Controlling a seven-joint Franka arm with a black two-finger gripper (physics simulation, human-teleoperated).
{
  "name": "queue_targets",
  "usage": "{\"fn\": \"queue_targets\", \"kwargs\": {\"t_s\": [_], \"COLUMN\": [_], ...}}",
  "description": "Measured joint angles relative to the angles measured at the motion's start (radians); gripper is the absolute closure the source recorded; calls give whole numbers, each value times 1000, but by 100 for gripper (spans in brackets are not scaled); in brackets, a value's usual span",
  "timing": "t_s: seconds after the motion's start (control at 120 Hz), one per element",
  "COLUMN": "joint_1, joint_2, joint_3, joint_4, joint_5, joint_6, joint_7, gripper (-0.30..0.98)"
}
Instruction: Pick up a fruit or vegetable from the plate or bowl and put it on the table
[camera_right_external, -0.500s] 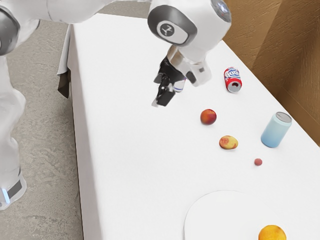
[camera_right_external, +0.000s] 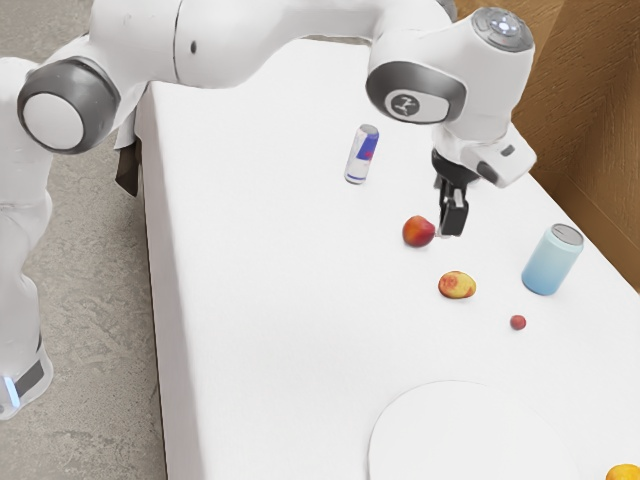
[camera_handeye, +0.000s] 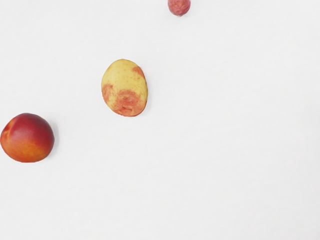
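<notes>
Well beyond the plate (camera_right_external: 470, 430) and toward the exterior view's left stands the Red Bull can (camera_right_external: 361, 156); then comes the nectarine (camera_right_external: 418, 231), beyond the plate on the counter (camera_right_external: 270, 320). I cannot tell whether the fingers (camera_right_external: 453, 217), beside the nectarine in the exterior view, are apart or together. Nearer the plate lies the blotched yellow fruit (camera_right_external: 457, 285), then the small red fruit (camera_right_external: 518, 322), the pale blue can (camera_right_external: 552, 262) and, just past the plate's rim, the orange (camera_right_external: 624, 473) (cut off by the frame). The orange being off the plate, the task looks unfinished; the next move likely calls for reaching down to the blotched yellow fruit.

The nectarine is glossy and round, the yellow fruit oval and speckled, the plate flat, white and circular.
</notes>
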Motion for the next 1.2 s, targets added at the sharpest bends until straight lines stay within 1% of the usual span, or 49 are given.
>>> {"fn": "queue_targets", "kwargs": {"t_s": [0.092,0.142,0.3,0.408,0.45,0.558,0.625,0.717,0.883,1.2], "joint_1": [40,79,183,222,238,270,286,298,292,301], "joint_2": [170,220,300,366,384,460,494,552,581,590], "joint_3": [-20,-29,-37,-37,-39,-54,-66,-75,-92,-92], "joint_4": [223,290,339,394,404,494,516,585,614,599], "joint_5": [-49,-73,-143,-181,-191,-208,-214,-228,-241,-244], "joint_6": [-15,-32,-66,-77,-79,-84,-86,-88,-75,-46], "joint_7": [68,104,217,288,312,370,401,439,479,399], "gripper": [0,0,0,0,0,0,0,0,0,0]}}
